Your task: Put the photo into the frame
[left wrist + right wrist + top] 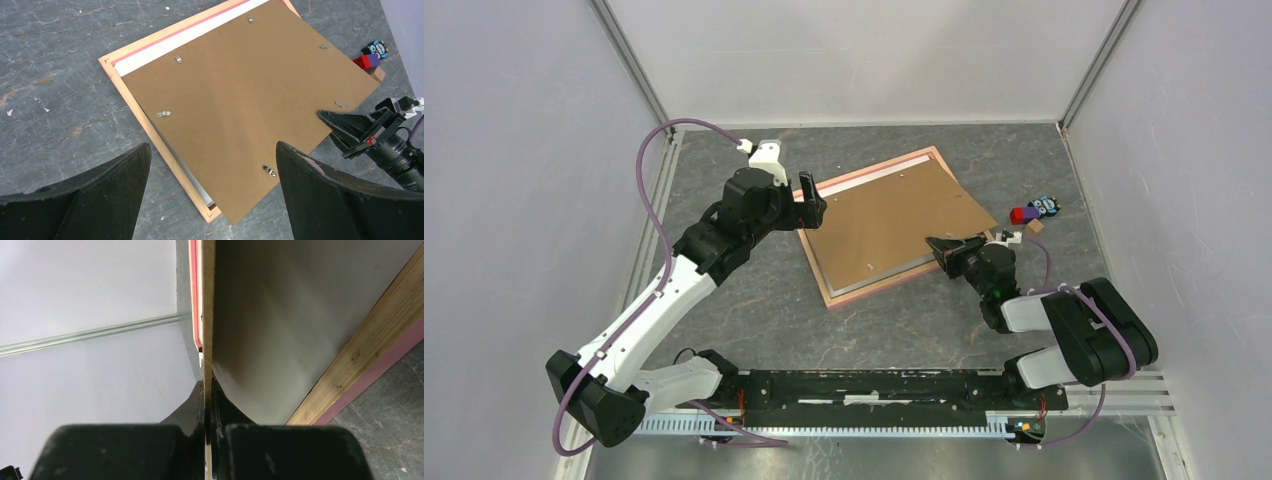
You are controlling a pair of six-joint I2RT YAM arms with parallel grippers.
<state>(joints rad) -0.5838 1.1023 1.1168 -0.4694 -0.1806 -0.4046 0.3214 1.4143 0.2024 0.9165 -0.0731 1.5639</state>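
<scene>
Right end effector point(937, 245) is pinched shut on the near right edge of the brown backing board point(240, 110). The right wrist view shows that thin edge clamped between its pads. Left end effector point(813, 203) hangs above the left corner with its jaws spread wide, holding nothing.

The frame point(150, 41) lies face down near the middle of the table point(60, 100). The board sits on it askew, so its right corner overhangs the pink rail. A white strip point(200, 31) runs along the far left side between rail and board. It is probably the white back of the photo already lying in the recess, though so little of it shows that this is not certain. Small metal clips point(165, 114) dot the board's margin. A red block point(1024, 214) and a small blue figure point(1047, 205) stand just beyond the right corner.

The photo looks light and limp, so it would likely buckle if pushed from one edge and crease if pinched hard. The white border is the safest place to grip it, close to a corner. The board looks stiff and light, so one edge grip should steer it. The frame is rigid but may slide on the smooth table, so the open left end effector could brace the left rail.
</scene>
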